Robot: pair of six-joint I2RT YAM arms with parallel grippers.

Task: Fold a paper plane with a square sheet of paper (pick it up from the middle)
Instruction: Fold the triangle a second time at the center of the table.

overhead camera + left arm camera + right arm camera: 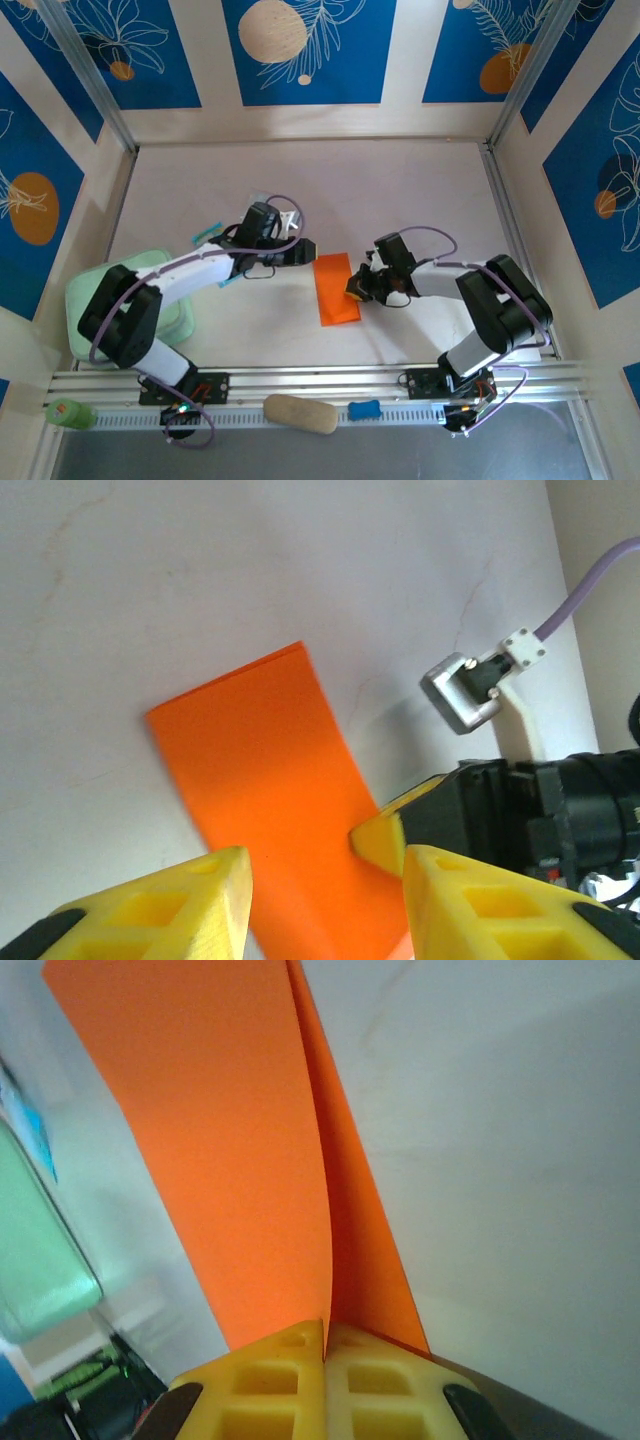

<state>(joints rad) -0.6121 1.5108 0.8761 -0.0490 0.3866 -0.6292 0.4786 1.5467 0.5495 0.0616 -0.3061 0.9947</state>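
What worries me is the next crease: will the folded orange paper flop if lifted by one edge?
Probably floppy: the orange paper bows and its two layers gape where the right gripper pinches one edge. Likely light too: thin, resting on the table, it should slide when pushed.

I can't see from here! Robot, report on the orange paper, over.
Right pincer shut on folded orange paper. Left pincer open beside it. Green pad well clear.
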